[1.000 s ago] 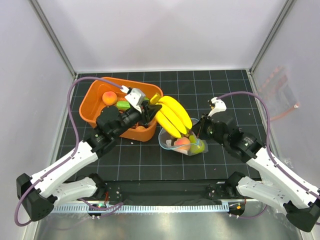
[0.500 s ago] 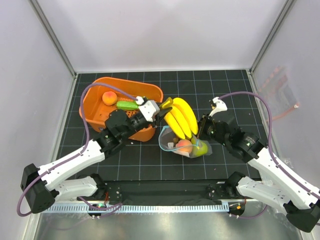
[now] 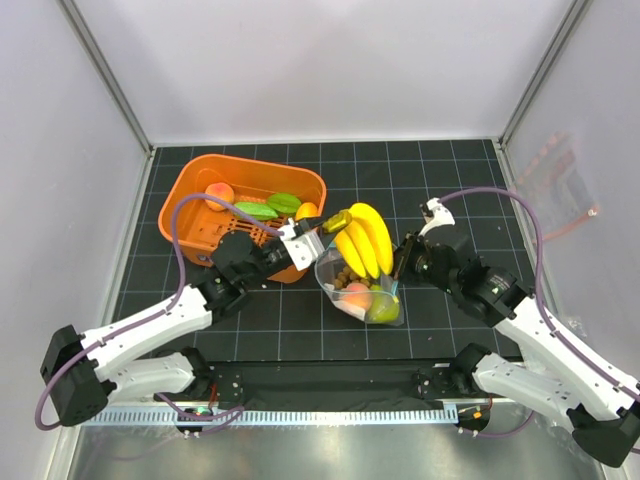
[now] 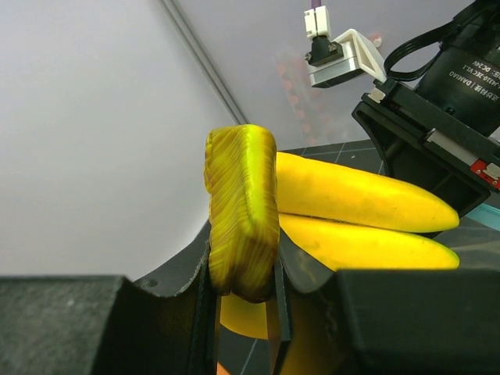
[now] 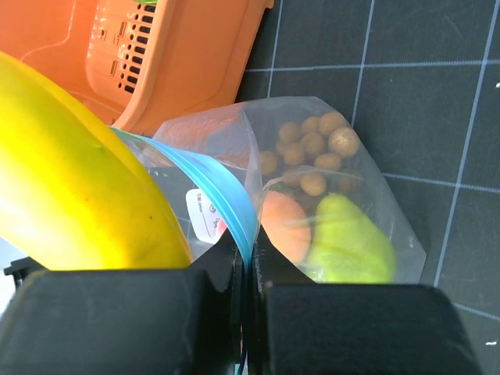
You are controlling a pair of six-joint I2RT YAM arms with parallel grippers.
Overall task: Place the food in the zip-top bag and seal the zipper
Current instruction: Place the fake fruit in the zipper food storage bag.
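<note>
Both jaws are clamped. Left gripper (image 3: 325, 229), its arm reaching diagonally from the near left toward centre, pinches the striped stem (image 4: 242, 211) of the yellow banana bunch (image 3: 365, 238), whose tips hang at the zip-top bag's (image 3: 332, 282) open mouth. Right gripper (image 3: 396, 278), its arm stretched in from the near right, nips the teal zipper (image 5: 215, 191), holding the rim up. Inside the clear bag lie an orange-pink peach (image 5: 285, 226), a green piece (image 5: 348, 246) and brown balls (image 5: 308, 148). The bag sits mid-table, just beside the orange basket (image 3: 195, 210).
</note>
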